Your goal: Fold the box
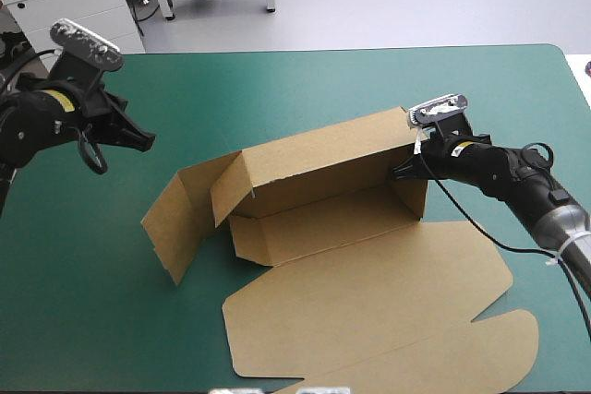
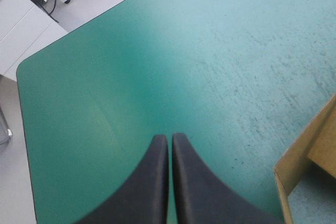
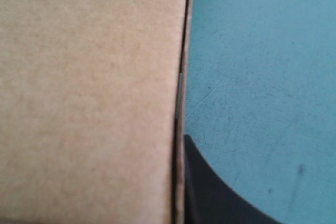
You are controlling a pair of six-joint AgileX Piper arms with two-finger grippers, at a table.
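Observation:
The brown box (image 1: 323, 191) stands partly formed at mid-table, its long back wall raised. A side flap (image 1: 175, 219) splays out at its left end, and the lid (image 1: 388, 311) lies flat toward the front edge. My right gripper (image 1: 403, 171) is at the box's right end wall, shut on the board. In the right wrist view the box (image 3: 89, 103) hides one finger, and the other black finger (image 3: 210, 187) lies against the board's edge. My left gripper (image 1: 140, 140) hovers left of the box, shut and holding nothing. Its fingers (image 2: 157, 182) meet over bare cover, with a corner of the box (image 2: 310, 161) off to one side.
Bare teal-green cover (image 1: 295, 89) lies behind the box and around the left gripper. A white cabinet (image 1: 83, 6) stands beyond the table's far left corner. The lid's rounded tab (image 1: 503, 348) reaches close to the front right edge.

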